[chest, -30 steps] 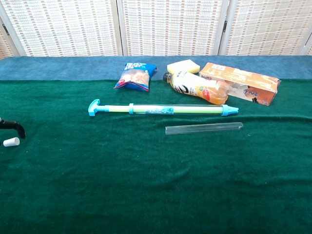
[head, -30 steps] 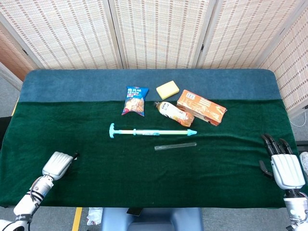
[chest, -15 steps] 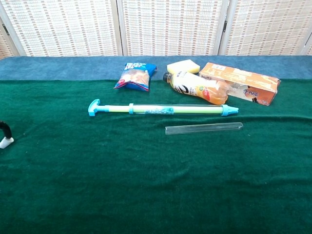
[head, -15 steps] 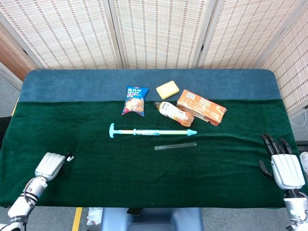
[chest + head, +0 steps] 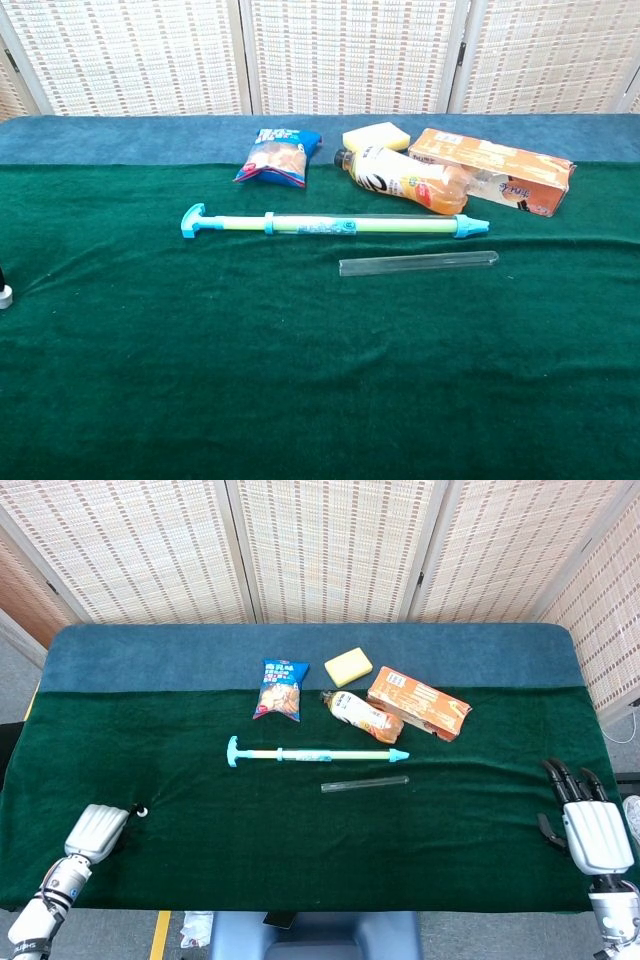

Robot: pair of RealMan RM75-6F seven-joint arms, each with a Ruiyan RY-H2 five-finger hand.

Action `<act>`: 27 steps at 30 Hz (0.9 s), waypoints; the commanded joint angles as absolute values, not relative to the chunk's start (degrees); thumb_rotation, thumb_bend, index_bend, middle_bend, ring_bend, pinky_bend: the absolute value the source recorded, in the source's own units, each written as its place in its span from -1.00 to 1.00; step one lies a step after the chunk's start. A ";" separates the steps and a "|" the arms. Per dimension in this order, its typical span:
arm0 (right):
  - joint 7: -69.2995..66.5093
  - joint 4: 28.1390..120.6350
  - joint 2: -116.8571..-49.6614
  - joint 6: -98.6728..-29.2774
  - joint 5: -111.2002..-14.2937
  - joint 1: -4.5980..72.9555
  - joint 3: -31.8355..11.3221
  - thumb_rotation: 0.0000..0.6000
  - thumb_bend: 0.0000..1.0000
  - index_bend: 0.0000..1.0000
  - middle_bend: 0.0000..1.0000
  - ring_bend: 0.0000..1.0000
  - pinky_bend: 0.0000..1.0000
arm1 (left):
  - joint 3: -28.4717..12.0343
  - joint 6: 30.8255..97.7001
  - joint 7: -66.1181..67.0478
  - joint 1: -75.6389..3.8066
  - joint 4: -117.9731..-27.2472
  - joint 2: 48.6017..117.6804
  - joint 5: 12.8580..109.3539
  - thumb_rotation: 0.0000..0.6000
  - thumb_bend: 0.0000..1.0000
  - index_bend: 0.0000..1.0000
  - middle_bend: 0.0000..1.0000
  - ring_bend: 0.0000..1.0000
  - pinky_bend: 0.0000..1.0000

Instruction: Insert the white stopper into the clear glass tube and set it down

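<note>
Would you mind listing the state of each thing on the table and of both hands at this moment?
clear glass tube: lying flat, unstoppered.
white stopper: at the left hand's fingertips; grip unclear.
left hand: low at the table's near edge.
right hand: fingers apart, holding nothing.
bottle: lying on its side.
chip bag: lying flat.

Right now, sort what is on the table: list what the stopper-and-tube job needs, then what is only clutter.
For the job:
clear glass tube, lying on the green cloth
small white stopper, at the left hand's fingertips
right hand, open, at the table's right edge

Lying about:
long teal and yellow pump
blue snack bag
yellow sponge
orange drink bottle
orange carton
</note>
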State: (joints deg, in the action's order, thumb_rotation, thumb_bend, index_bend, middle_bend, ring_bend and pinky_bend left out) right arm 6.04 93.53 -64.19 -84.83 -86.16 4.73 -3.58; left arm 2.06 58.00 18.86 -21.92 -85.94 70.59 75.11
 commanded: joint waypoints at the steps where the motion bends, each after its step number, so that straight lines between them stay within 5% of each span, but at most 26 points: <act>1: 6.07 93.53 -64.18 -84.89 -86.08 4.64 -3.59 1.00 -0.04 -0.90 -0.76 -0.54 -0.77 | 1.94 58.86 19.41 -21.63 -86.51 70.45 75.00 1.00 0.42 -0.33 0.91 0.70 0.49; 14: 5.75 93.22 -64.27 -85.14 -86.10 4.48 -3.61 1.00 -0.04 -0.90 -0.76 -0.53 -0.77 | 0.99 61.19 18.95 -21.55 -88.02 69.37 75.73 1.00 0.41 -0.44 0.91 0.68 0.49; 16: 5.51 93.19 -64.21 -85.24 -86.11 4.40 -3.62 1.00 -0.04 -0.90 -0.76 -0.53 -0.77 | 0.51 61.65 18.02 -21.73 -87.69 69.45 76.17 1.00 0.31 -0.46 0.91 0.68 0.49; 19: 5.29 93.11 -64.09 -85.43 -86.16 4.32 -3.65 1.00 -0.04 -0.90 -0.76 -0.53 -0.77 | -0.10 62.56 15.76 -22.02 -86.01 70.43 77.63 1.00 -0.19 -0.43 0.91 0.67 0.49; 27: 4.54 92.76 -64.07 -85.49 -86.25 4.14 -3.51 1.00 -0.05 -0.90 -0.76 -0.53 -0.77 | 0.23 61.88 13.95 -22.84 -81.43 73.59 79.50 1.00 -0.36 -0.28 0.91 0.69 0.51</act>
State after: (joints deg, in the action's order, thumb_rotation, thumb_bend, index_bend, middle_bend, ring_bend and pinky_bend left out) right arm 4.54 92.76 -64.07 -85.49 -86.25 4.14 -3.51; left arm 0.17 62.03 14.19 -22.72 -81.72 73.32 79.37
